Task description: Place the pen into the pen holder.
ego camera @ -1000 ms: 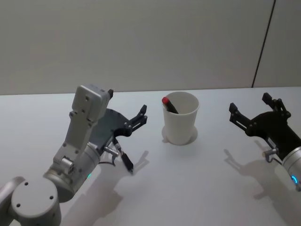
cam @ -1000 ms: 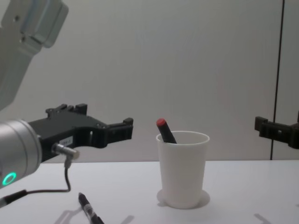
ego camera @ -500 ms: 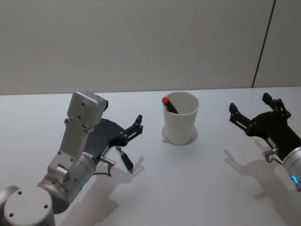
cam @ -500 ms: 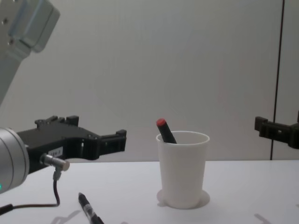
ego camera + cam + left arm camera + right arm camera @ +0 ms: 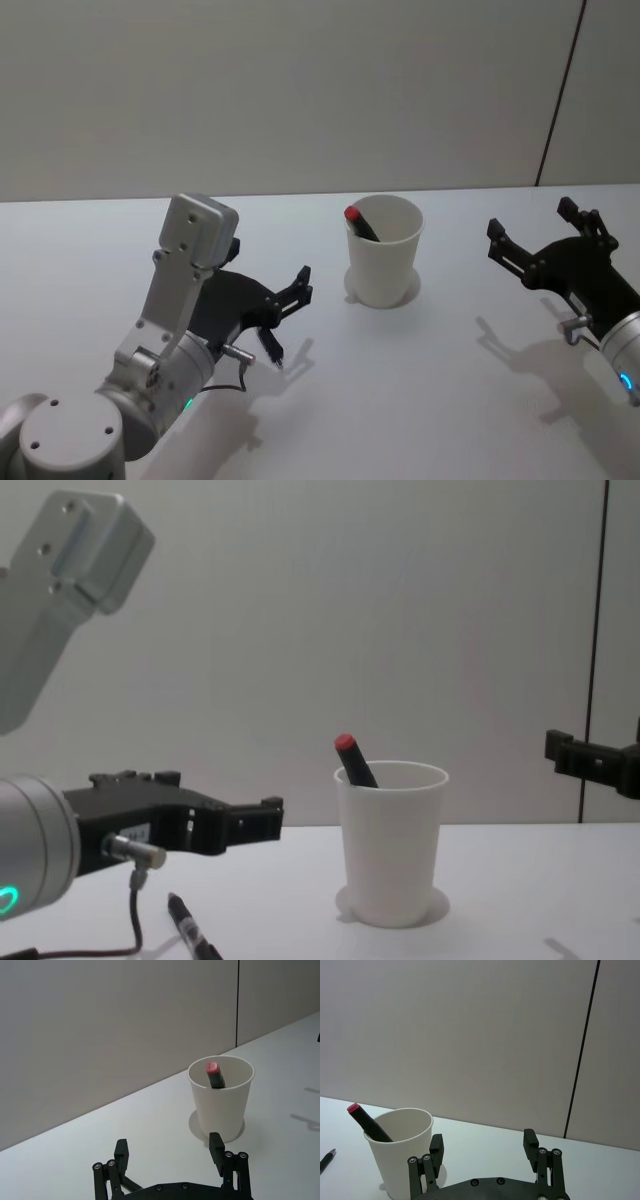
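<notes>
The left gripper point(image 5: 288, 300) hangs open over the pen point(image 5: 270, 350), with the cup point(image 5: 385, 265) ahead of it. The right gripper point(image 5: 532, 222) sits open and empty.

From the head we look down on the white tabletop point(image 5: 420, 400); from the chest, level across it. Both wrist cameras face the plain white paper cup point(image 5: 385, 262), shared by all views.

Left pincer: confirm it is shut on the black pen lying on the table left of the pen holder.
Not shut: the left wrist view shows the left pincer open, holding nothing. It hovers above the black pen, which lies on the table left of the pen holder.
</notes>
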Tool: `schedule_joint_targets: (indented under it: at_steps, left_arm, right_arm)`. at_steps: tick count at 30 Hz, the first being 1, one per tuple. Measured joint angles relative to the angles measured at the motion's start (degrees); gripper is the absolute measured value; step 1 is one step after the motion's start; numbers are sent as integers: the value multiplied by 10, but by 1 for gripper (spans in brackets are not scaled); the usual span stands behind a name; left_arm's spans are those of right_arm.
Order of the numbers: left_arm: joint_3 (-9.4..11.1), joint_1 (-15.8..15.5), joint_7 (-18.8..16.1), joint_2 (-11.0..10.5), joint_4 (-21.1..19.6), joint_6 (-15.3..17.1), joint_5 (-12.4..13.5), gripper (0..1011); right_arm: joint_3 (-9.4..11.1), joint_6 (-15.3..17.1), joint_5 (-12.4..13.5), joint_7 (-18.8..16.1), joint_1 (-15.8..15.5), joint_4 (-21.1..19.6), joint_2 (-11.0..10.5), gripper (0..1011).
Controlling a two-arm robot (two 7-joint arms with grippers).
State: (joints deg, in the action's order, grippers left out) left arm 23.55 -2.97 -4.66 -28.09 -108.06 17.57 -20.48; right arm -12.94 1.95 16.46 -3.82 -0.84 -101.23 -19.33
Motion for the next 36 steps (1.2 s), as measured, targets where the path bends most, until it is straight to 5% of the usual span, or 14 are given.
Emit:
schedule_joint_targets:
  at_steps: [17, 36]
  left_arm:
    - [1, -7, -34, 39, 16, 82, -36, 1001]
    - [1, -17, -71, 75, 56, 117, -50, 1001]
  right_arm:
    - [0, 0, 0, 0, 0, 0, 0, 1001]
    - [0, 0, 0, 0, 0, 0, 0, 1001]
